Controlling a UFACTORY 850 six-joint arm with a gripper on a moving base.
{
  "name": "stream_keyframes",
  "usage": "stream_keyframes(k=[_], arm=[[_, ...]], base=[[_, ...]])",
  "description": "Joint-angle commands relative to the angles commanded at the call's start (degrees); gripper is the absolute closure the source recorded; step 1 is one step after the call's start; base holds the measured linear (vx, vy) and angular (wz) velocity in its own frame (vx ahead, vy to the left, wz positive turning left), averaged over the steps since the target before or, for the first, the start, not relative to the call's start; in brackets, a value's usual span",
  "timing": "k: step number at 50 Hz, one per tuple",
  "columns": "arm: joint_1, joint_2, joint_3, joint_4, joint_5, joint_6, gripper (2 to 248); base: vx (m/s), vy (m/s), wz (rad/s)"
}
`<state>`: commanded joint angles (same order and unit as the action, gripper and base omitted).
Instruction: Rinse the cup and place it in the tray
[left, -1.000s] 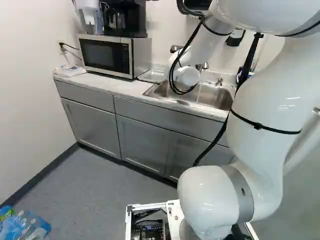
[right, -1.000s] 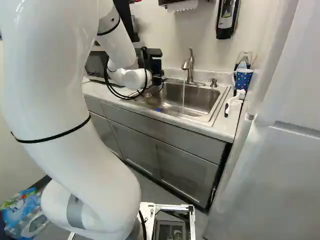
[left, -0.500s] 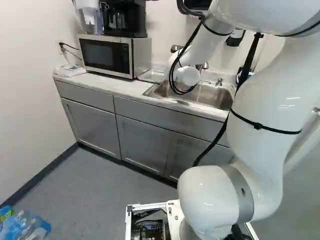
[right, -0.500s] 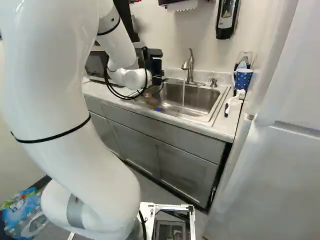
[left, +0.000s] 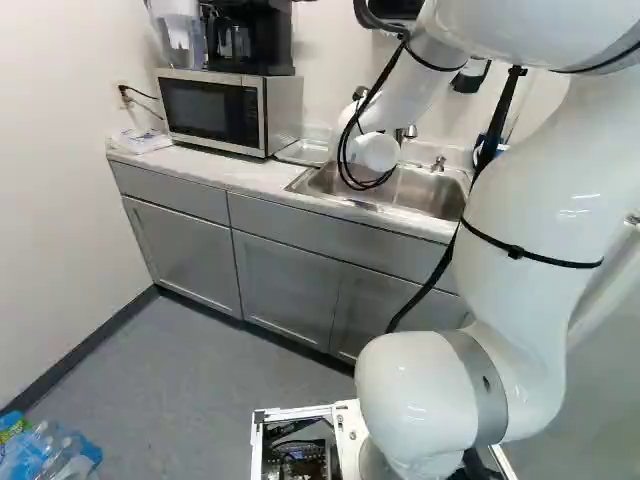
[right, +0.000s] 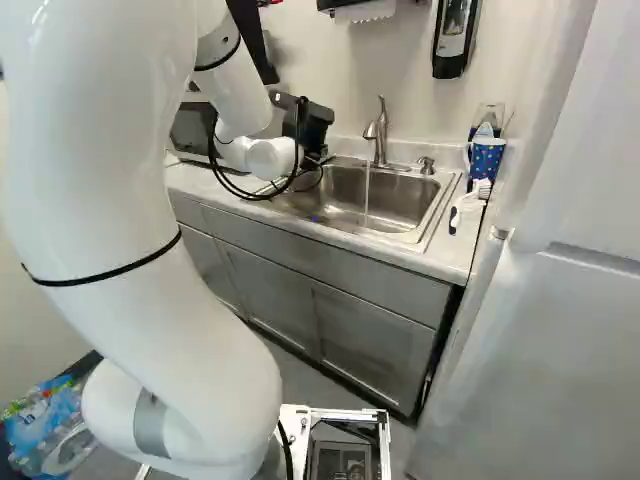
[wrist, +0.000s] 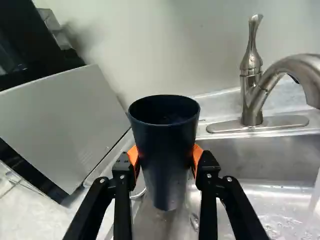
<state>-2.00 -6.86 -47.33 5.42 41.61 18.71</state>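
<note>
Both orange pads of my black gripper press the smooth sides of a dark, tapering cup, held mouth up over the stainless-steel sink at its end nearer the boxy microwave. The curved, brushed-metal faucet sends a thin thread of water into the glossy basin apart from the cup, while a shallow, pale-rimmed tray lies between microwave and sink.
</note>
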Motion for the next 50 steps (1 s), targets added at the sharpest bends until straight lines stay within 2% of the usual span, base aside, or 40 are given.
stream_keyframes(k=[50], arm=[[0.0, 0.0, 0.0, 0.0, 0.0, 30.1, 128]], base=[[0.0, 0.0, 0.0]])
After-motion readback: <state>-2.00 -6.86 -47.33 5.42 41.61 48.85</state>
